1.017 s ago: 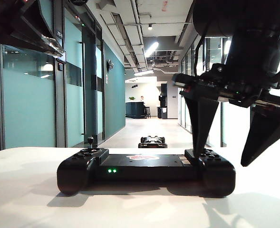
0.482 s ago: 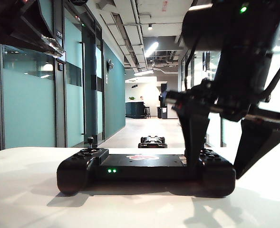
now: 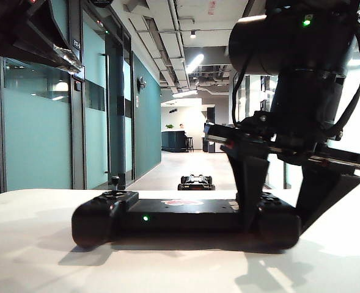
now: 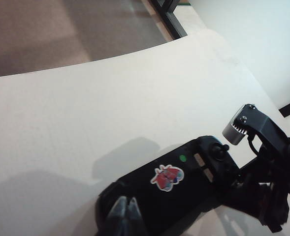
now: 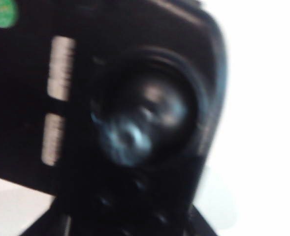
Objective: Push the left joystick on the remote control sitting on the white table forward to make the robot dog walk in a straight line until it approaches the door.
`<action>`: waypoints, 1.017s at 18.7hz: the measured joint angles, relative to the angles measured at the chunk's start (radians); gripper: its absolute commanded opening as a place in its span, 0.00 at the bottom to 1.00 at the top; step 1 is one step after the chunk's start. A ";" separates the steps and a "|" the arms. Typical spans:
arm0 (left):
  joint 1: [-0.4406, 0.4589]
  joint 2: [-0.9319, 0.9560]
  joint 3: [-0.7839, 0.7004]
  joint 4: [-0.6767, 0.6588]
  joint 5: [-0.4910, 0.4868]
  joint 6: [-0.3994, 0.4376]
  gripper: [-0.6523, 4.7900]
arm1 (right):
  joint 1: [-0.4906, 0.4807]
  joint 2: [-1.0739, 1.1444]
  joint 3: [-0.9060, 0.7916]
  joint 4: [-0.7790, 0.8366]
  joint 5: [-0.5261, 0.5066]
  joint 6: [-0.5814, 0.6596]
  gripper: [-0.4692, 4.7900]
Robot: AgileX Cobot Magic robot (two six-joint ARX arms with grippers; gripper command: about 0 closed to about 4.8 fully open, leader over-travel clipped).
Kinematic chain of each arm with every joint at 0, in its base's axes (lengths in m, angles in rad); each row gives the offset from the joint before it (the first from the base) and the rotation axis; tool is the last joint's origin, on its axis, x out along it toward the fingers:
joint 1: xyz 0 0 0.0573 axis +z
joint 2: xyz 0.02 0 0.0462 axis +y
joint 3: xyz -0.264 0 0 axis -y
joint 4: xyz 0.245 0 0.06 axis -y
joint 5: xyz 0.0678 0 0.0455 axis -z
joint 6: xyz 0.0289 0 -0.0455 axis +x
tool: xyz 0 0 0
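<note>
The right hand (image 3: 283, 207) straddles the right handle of the one remote control (image 3: 186, 215), its two fingers (image 3: 251, 189) spread apart either side of it, at lower right of the exterior frame. The left hand (image 4: 125, 215) hangs above the controller's left end, its two tips together. One left joystick (image 3: 115, 180) stands untouched at left centre. The controller sits on the white tabletop (image 3: 33, 244). One robot dog (image 3: 196, 181) stands in the corridor at centre frame.

The right gripper (image 3: 283, 201) straddled the right handle of the remote control (image 3: 186, 215), blocking that end. The left joystick (image 3: 114, 181) stood unobstructed, the left gripper (image 3: 60, 58) well above, with bare white table (image 3: 27, 244) alongside.
</note>
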 measured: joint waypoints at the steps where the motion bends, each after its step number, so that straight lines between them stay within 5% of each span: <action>1: 0.000 0.000 0.000 0.000 0.000 0.000 0.11 | 0.000 0.000 0.000 0.002 0.007 0.000 0.67; 3: 0.000 0.000 0.000 0.000 0.001 0.000 0.11 | 0.000 0.004 0.000 0.003 0.009 0.001 0.66; 5: 0.000 0.000 0.000 0.000 0.001 0.000 0.11 | 0.000 0.005 0.000 0.003 0.009 0.002 0.46; 16: -0.003 0.051 0.000 0.000 0.075 0.065 0.11 | 0.002 0.002 0.005 -0.054 0.100 0.109 0.46; 19: -0.009 0.083 0.000 0.000 0.117 0.185 0.11 | 0.002 0.001 0.005 -0.064 0.114 0.127 0.46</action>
